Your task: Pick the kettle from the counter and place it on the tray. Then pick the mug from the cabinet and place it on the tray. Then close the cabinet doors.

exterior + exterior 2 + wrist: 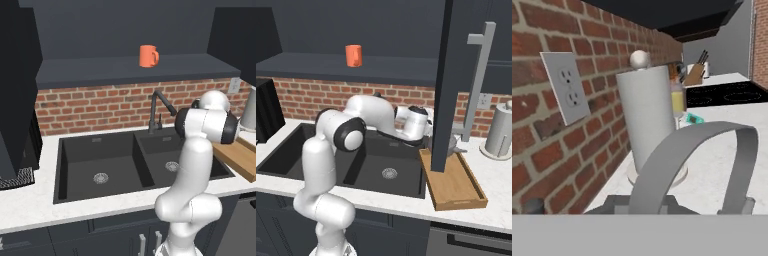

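Right under your hand camera arches the kettle (687, 165)'s grey handle, close and large; your fingers themselves are hidden, but they are apart, and whether they grip that handle you cannot tell. Just past the handle a tall pale cylinder (648, 117) stands on the white tabletop (722, 165), beside a wall outlet (566, 86) on the brick. From the right base view, your wrist reaches to the open cabinet door (448, 85), whose edge hides the fingers; the kettle peeks out beside it at the far end of the wooden tray (456, 187). Up on the cabinet shelf (125, 67), the orange mug (148, 56) sits upright.
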You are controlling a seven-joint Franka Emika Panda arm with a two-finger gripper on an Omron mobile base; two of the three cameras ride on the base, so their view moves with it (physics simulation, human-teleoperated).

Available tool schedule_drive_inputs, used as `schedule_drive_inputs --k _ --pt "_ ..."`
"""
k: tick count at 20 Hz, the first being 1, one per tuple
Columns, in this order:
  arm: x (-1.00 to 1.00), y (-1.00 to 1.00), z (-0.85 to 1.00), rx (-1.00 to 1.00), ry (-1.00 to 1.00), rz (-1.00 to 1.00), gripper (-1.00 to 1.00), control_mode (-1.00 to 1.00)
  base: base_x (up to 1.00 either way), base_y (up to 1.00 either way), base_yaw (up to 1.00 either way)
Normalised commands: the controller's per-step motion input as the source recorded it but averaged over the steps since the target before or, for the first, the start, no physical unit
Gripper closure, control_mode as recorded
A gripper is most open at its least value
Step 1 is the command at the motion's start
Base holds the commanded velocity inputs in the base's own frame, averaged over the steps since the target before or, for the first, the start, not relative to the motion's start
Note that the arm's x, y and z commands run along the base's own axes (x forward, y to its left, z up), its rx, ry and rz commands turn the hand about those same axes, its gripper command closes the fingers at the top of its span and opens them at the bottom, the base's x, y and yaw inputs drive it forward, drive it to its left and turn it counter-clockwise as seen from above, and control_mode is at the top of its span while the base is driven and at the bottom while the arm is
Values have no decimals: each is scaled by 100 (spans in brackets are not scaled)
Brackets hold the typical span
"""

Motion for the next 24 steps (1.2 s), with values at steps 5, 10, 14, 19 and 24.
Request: schedule_drive_inputs --k 5,10,14,19,24 --pt "5 -13 -65 0 -7 3 100 -100 0 0 0" --pt "0 -20 -79 0 0 0 100 -100 0 0 0" --pt "-5 -25 -82 0 0 0 100 -100 0 0 0" --pt "-17 -30 -81 -4 0 0 100 -100 0 0 0" --pt "-27 -25 -74 -8 8 0 100 -100 0 0 0"
